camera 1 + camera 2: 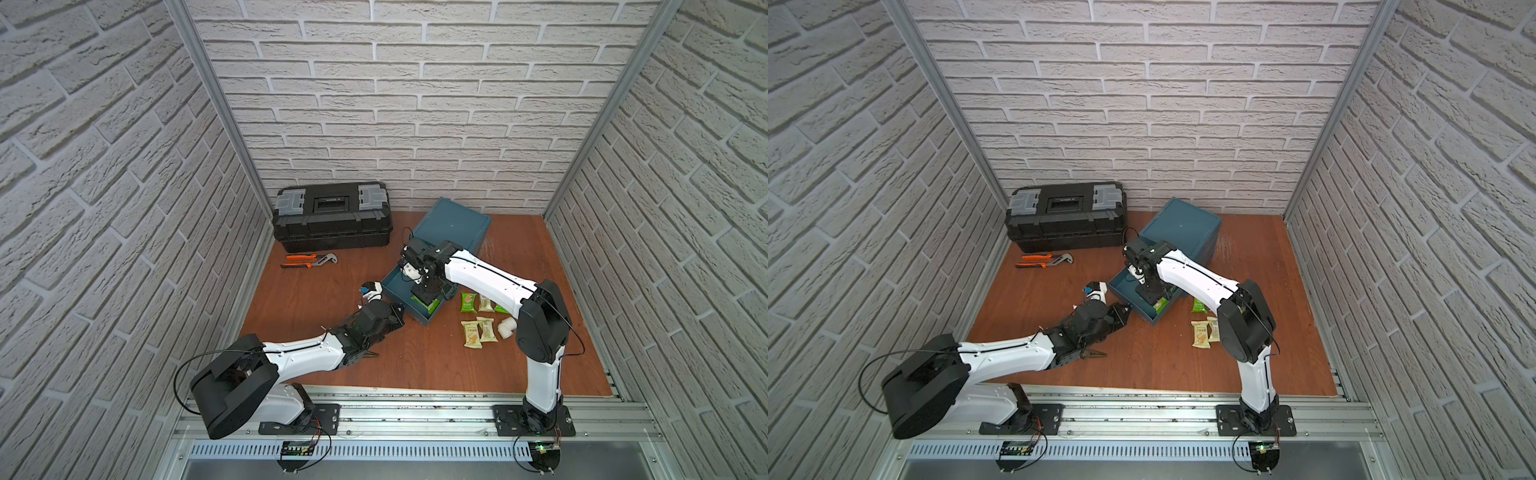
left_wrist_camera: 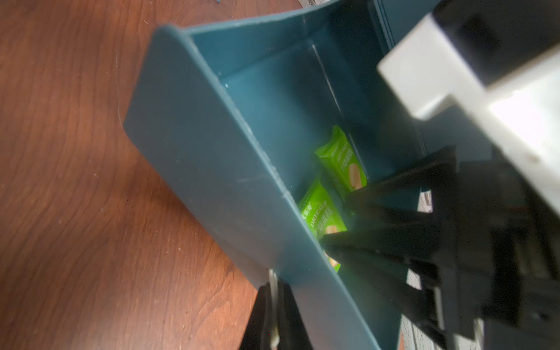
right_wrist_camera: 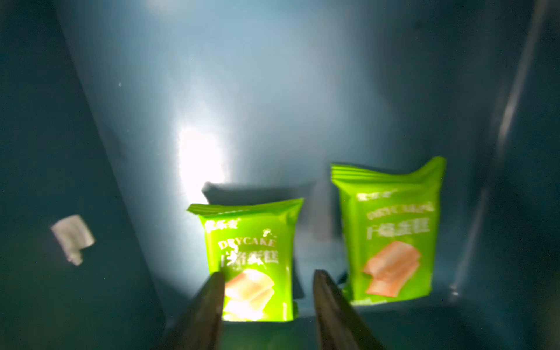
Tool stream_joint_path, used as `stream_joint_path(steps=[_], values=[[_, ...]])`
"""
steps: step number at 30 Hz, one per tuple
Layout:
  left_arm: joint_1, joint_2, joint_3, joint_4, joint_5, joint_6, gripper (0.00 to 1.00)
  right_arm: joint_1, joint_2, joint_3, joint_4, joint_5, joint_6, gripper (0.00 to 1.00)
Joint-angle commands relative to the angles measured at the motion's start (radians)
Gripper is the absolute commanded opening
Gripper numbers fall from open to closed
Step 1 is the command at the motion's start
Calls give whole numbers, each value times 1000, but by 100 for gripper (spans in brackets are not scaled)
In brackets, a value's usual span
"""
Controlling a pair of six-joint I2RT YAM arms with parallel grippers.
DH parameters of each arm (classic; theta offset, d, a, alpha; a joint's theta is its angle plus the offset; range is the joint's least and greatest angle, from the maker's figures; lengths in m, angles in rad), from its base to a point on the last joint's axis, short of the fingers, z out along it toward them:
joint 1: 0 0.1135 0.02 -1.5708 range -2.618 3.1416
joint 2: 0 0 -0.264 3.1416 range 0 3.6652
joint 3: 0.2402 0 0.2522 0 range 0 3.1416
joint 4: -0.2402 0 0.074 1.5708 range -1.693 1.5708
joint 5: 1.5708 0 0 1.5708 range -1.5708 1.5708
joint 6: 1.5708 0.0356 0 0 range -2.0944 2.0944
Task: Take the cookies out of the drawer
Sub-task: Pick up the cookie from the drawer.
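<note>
The teal drawer (image 1: 395,286) (image 2: 197,145) stands pulled out of its teal cabinet (image 1: 453,226). Two bright green cookies (image 3: 251,260) (image 3: 391,236) lie on its floor, and they also show in the left wrist view (image 2: 342,160). My right gripper (image 3: 268,274) (image 1: 424,299) reaches down into the drawer. It is open and straddles one green packet, with one finger at the packet's edge and the other apart from it. My left gripper (image 2: 273,283) (image 1: 398,313) is shut on a pale handle at the drawer's front. Several cream and green cookies (image 1: 471,334) (image 1: 1200,334) lie on the table to the right of the drawer.
A white pipe elbow (image 1: 507,327) sits among the cookies on the table, close to the right arm's elbow. A black toolbox (image 1: 332,216) stands at the back left, with orange-handled pliers (image 1: 309,260) in front of it. Brick walls enclose three sides.
</note>
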Motion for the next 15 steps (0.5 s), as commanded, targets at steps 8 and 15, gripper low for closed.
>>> stream_joint_path(steps=[8, 15], values=[[8, -2, 30, 30, -7, 10, 0, 21, -32, -35, 10, -42, 8, 63], [8, 3, 39, 31, -2, 17, 0, 20, -3, -43, 16, -19, 5, 63]])
